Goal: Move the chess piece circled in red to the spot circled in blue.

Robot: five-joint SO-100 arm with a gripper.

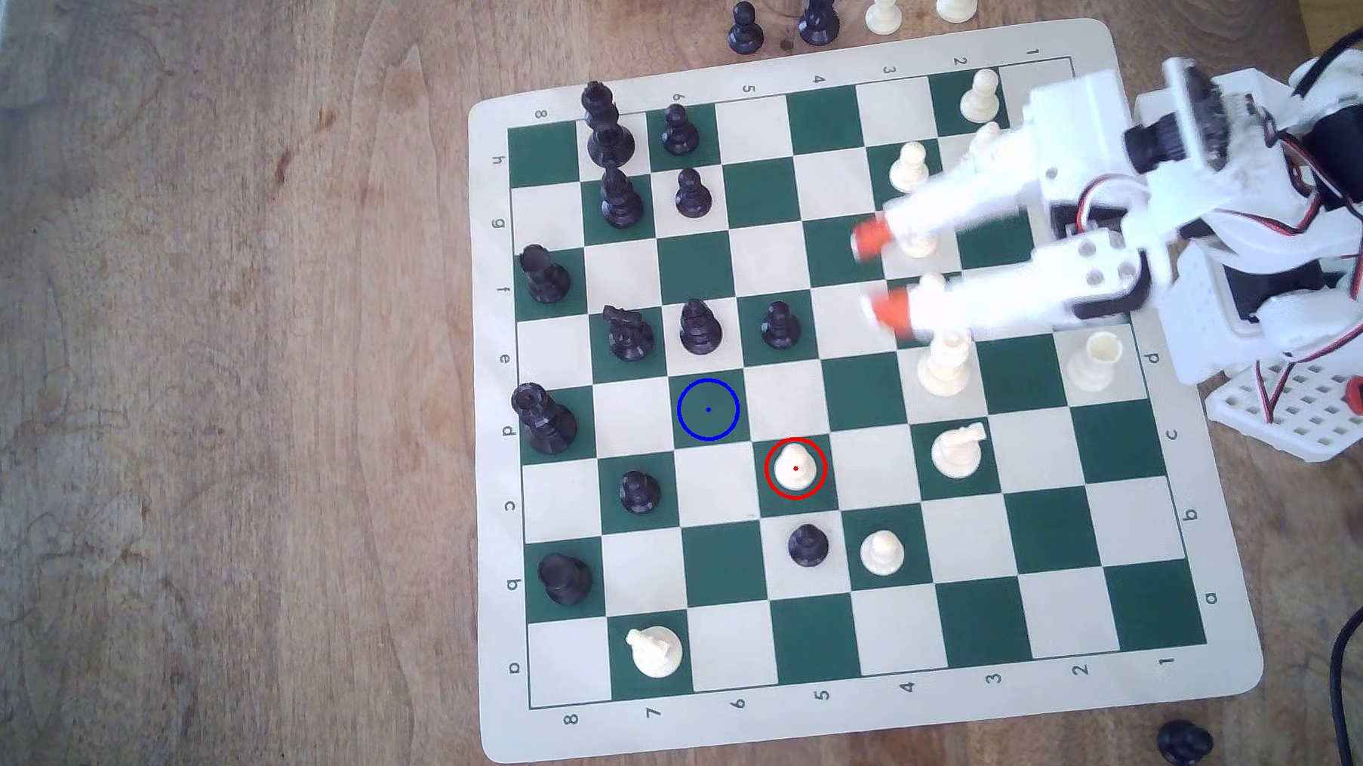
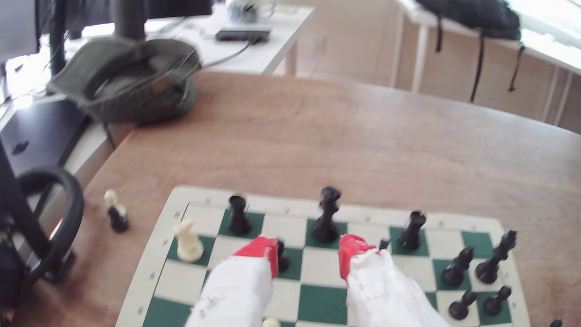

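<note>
The chess piece circled in red (image 1: 795,467) is a small cream piece with a rounded top, upright on a green square near the board's middle. The spot circled in blue (image 1: 707,409) is a bare green square, one square diagonally away toward the exterior view's upper left. My gripper (image 1: 877,274) hangs above the board's upper right part, well apart from the ringed piece, open with nothing between its orange-tipped fingers (image 1: 871,235). In the wrist view the gripper (image 2: 308,256) stands open above the board, with black pieces beyond its red tips.
Black pieces (image 1: 699,325) stand just above the blue spot, and a black pawn (image 1: 807,544) sits directly below the ringed piece. Cream pieces (image 1: 943,366) crowd under the fingers. The green-and-cream board (image 1: 1222,662) lies on a wooden table (image 1: 231,383); captured pieces (image 1: 744,28) stand beyond its top edge.
</note>
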